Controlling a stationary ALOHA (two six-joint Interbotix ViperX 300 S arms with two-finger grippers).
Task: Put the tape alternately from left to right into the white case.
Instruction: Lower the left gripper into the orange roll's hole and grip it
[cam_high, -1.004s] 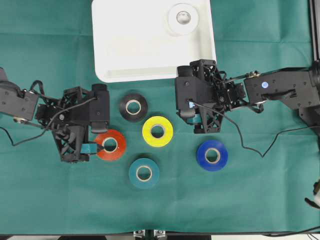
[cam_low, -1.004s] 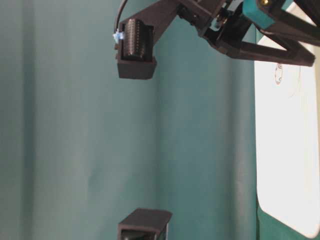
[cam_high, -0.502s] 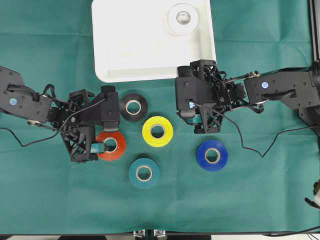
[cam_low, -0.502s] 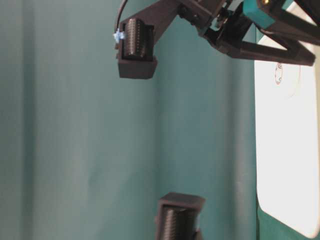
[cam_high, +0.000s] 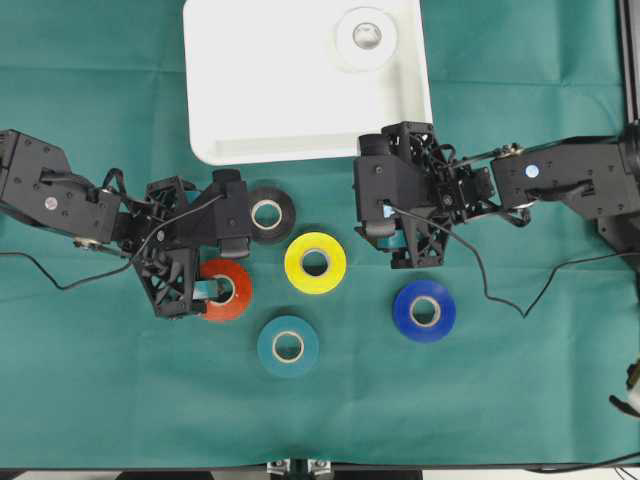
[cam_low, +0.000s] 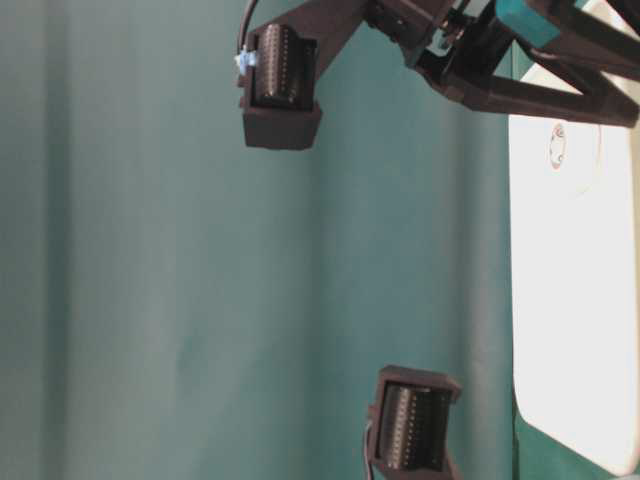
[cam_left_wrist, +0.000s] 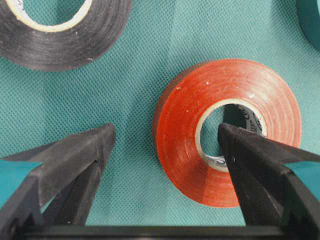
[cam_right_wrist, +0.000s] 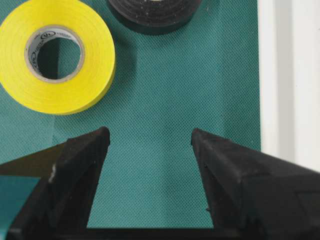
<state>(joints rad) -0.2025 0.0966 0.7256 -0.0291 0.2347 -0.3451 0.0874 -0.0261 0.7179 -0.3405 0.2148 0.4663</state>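
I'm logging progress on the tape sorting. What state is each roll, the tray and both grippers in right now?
white roll: flat in the white case, top right corner
orange-red roll: flat on cloth, left gripper open, one finger in its core, the other outside
black roll: flat on cloth
yellow roll: flat on cloth
teal roll: flat on cloth
blue roll: flat on cloth
right gripper: open, holding nothing

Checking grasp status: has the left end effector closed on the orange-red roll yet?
No: in the left wrist view the left end effector stands open, one finger over the orange-red roll's core, the other on cloth.
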